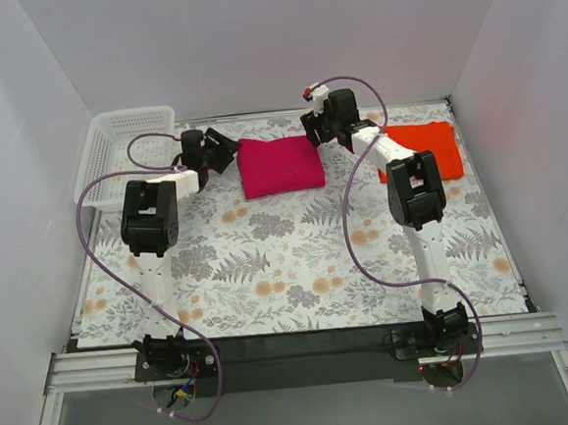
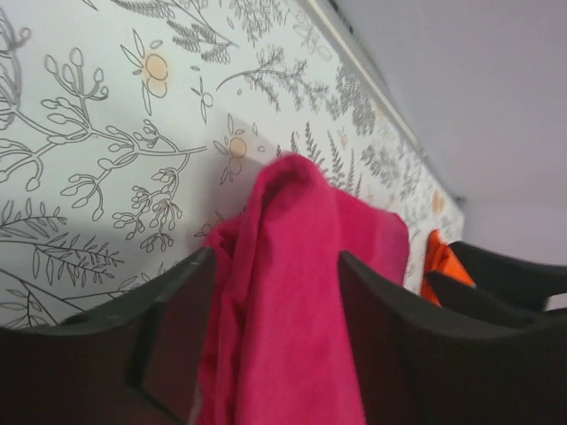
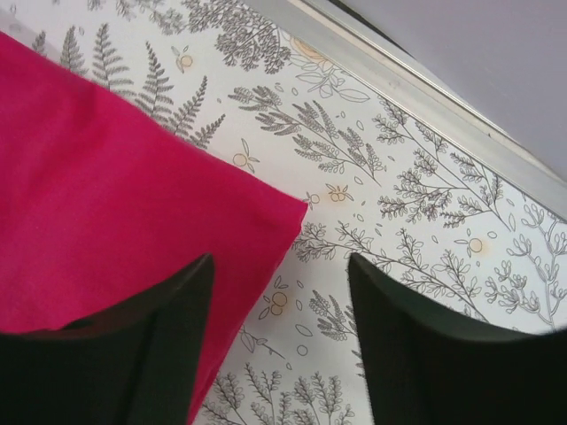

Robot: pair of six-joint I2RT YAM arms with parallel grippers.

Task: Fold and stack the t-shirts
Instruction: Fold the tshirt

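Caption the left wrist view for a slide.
Left gripper straddles a raised fold of the magenta t-shirt, orange t-shirt beyond.

First t-shirt (image 1: 280, 165) at middle of bench (image 1: 268, 263) far edge; second t-shirt (image 1: 431, 147) far right corner; basket (image 1: 131, 114) far left corner.

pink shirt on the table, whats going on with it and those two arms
Two robot arms are working on a folded magenta-pink shirt at the far middle of the table. The left hand is at its left edge, jaws apart, with a bunched fold of the cloth between them. The right hand is open over the shirt's right corner, holding nothing. An orange-red shirt lies at the far right, apart from the pink one, so stacking is not yet done.
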